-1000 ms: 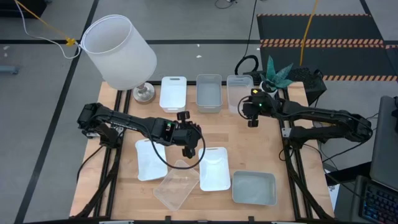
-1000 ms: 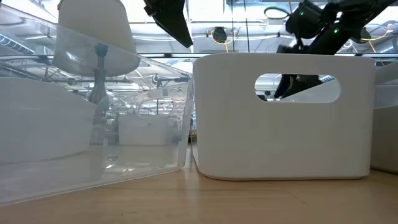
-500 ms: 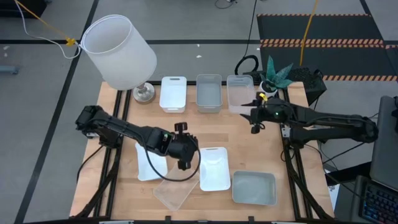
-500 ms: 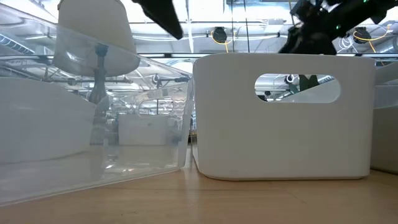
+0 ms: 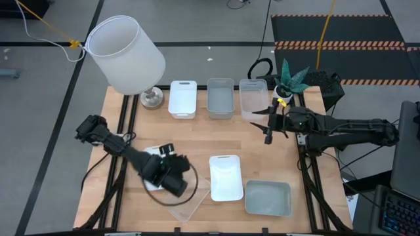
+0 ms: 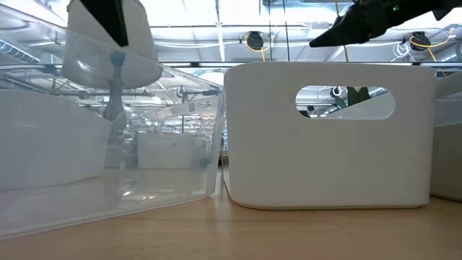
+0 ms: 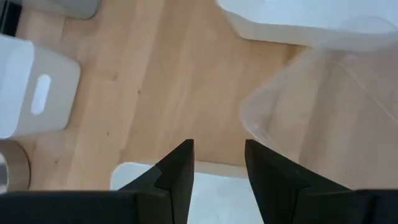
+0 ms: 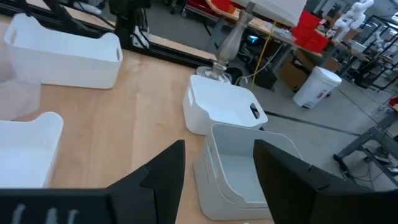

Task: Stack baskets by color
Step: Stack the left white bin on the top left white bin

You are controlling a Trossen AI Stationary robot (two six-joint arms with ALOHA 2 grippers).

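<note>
While both grippers gape empty, the left gripper (image 5: 172, 185) overhangs a white basket (image 5: 152, 172).

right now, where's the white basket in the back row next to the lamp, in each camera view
high view: back row, leftmost of three, white basket.
low view: left of centre, seen through the clear bin; a nearer white basket fills the front.
left wrist view: at the left edge, handle slot showing.
right wrist view: centre, beyond a grey basket, at.
shared landmark: the lamp base right beside it, also seen by both wrists.
</note>
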